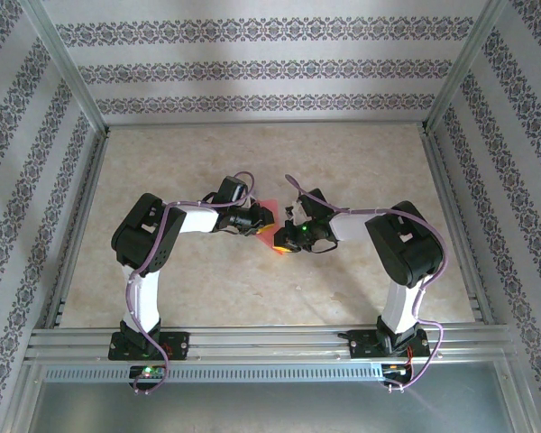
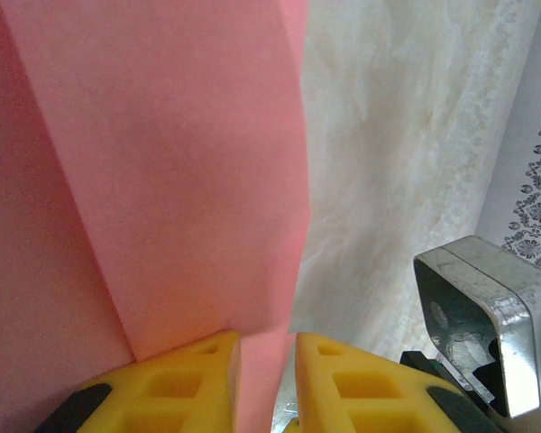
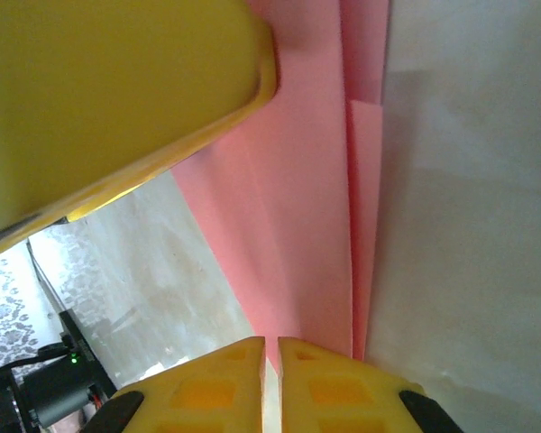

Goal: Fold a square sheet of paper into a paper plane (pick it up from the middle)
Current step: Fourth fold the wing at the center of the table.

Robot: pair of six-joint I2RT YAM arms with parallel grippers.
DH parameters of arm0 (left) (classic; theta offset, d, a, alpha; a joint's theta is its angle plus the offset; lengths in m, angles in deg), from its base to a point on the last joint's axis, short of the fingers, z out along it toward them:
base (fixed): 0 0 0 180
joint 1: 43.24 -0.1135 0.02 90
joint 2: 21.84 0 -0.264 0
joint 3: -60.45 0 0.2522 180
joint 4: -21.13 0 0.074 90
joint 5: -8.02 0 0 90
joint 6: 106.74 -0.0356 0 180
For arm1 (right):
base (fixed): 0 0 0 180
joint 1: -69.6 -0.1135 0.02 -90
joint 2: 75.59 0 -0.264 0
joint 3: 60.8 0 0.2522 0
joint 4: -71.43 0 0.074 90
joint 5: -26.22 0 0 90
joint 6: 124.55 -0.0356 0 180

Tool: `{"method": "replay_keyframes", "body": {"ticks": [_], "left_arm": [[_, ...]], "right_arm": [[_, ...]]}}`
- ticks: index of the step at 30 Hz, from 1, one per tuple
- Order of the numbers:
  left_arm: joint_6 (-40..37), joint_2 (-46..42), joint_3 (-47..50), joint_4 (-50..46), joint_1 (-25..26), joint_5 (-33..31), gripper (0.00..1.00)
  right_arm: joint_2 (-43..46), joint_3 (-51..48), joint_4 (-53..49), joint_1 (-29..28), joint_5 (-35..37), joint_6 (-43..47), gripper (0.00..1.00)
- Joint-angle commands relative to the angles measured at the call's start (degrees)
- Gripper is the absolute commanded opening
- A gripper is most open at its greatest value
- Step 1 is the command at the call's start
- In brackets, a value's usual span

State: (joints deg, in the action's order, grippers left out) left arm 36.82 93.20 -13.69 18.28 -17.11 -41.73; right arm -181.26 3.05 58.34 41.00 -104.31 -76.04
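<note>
**Reached from two sides**

We saw the left gripper [image 2: 267, 361] closed to a narrow gap, its yellow fingers apart over the lower edge of the sheet of paper [image 2: 180, 180]. The sheet rose, creased, across the left and centre of that frame. The right gripper [image 3: 271, 356] was nearly shut on the sheet's bottom tip. From above, the pink-red sheet sat between both grippers at mid-frame, over the beige table [image 1: 343, 162].
</note>
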Motion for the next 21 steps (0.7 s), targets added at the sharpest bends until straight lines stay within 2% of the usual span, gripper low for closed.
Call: {"method": "replay_keyframes", "body": {"ticks": [1, 7, 21], "left_arm": [[-1.2, 3.2, 1.1, -8.0, -0.4, -3.1, 0.23], [-1.9, 3.2, 0.9, -9.8, -0.5, -3.9, 0.23], [-1.8, 3.4, 0.5, -10.4, -0.5, -4.1, 0.23]], "right_arm": [[1.4, -1.0, 0.5, 0.9, -1.7, -0.6, 0.13], [5.1, -2.1, -1.4, 1.7, -1.4, 0.1, 0.14], [2.9, -3.2, -1.0, 0.0, -2.7, -0.4, 0.14]]}}
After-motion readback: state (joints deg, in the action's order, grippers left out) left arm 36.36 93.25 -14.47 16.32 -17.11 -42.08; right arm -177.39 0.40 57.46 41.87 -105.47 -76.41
